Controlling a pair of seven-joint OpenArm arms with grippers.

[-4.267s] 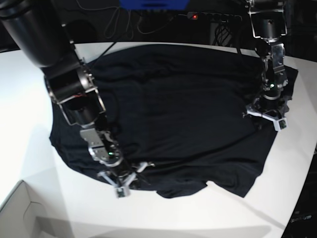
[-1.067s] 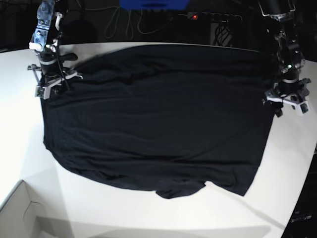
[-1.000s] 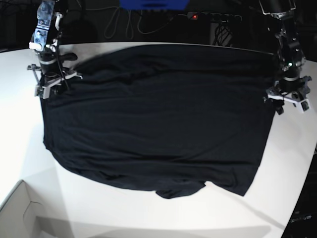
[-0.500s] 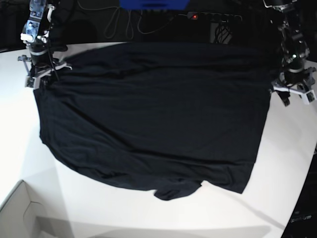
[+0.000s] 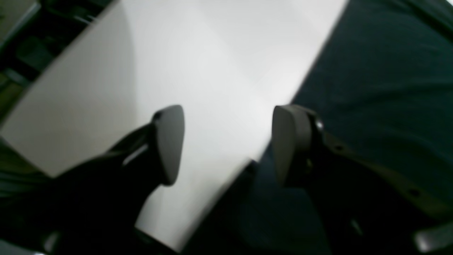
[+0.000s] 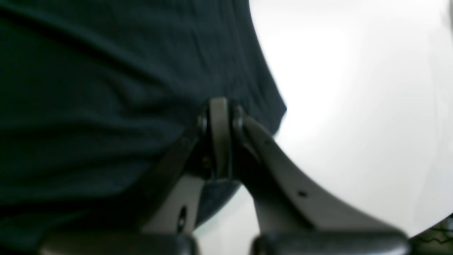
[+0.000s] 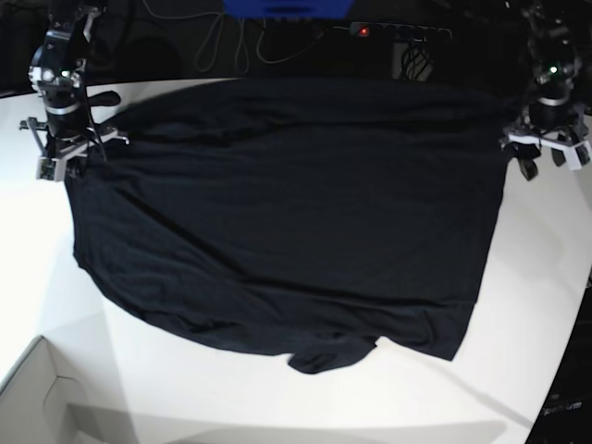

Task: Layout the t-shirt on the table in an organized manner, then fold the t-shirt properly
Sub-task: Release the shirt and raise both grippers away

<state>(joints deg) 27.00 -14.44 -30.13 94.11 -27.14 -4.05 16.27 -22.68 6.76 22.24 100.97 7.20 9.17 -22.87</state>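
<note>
T-shirt (image 7: 287, 213) spread flat on table (image 7: 277, 398) | right gripper (image 6: 219, 141) pinching its corner | left gripper (image 5: 226, 141) agape, empty | folding not begun

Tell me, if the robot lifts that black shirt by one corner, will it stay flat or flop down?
Probably flop: the t-shirt looks thin and soft, with ripples near the right gripper pinching its edge. It likely slides easily, since the table looks smooth. It seems light too.

Both wrist views blurred and soft – table (image 5: 198, 63) glares white; base view sharper, corners dim.
</note>
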